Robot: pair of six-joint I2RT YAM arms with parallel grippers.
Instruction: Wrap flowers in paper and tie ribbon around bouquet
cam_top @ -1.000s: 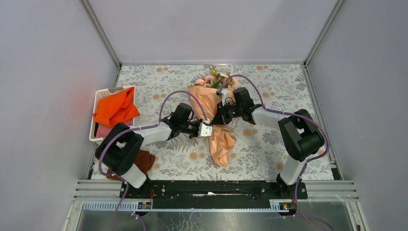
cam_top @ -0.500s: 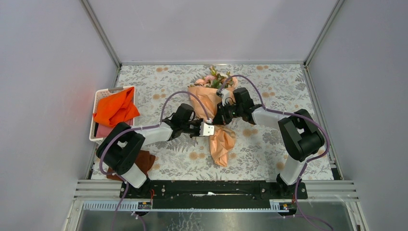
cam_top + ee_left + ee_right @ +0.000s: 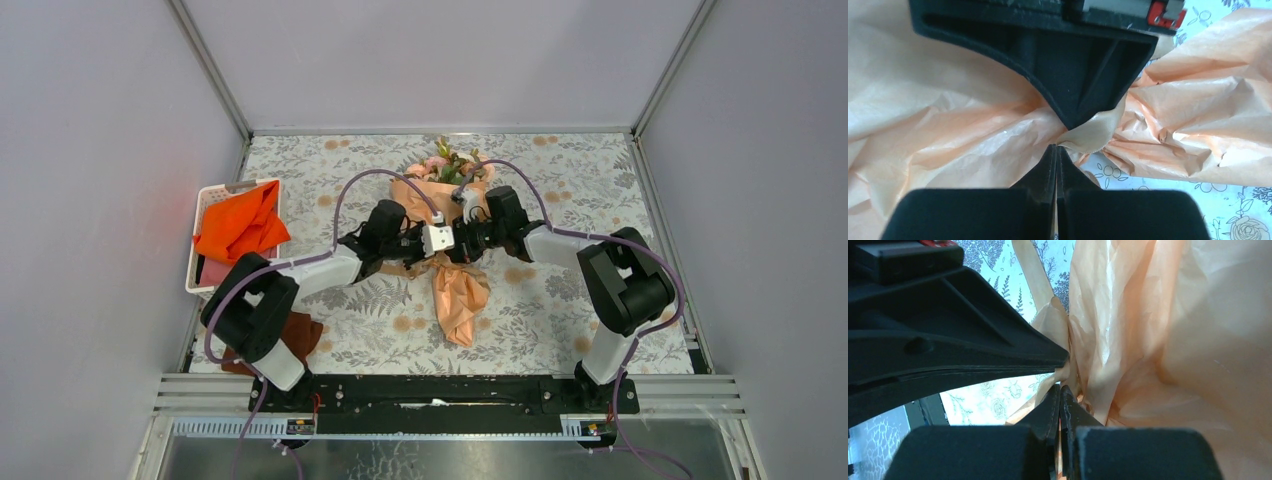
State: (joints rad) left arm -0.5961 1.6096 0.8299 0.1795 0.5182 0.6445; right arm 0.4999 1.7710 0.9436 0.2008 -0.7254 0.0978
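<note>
Peach-orange paper [image 3: 1198, 115] wraps the flowers [image 3: 445, 162] into a bouquet [image 3: 455, 295] lying at the centre of the floral counter [image 3: 560, 320], with the blooms toward the top of the frame and the crinkled tail toward the bottom. Both arms meet at its narrow waist. The left jaws are pressed together, their tips touching a fold of the tan ribbon [image 3: 1094, 132]; whether they grip it I cannot tell. The right jaws, almost tip to tip with them, pinch that ribbon loop. At the left of the frame a white basket [image 3: 235, 186] holds an orange cloth [image 3: 240, 225], and a dark brown cloth [image 3: 300, 330] lies below it.
</note>
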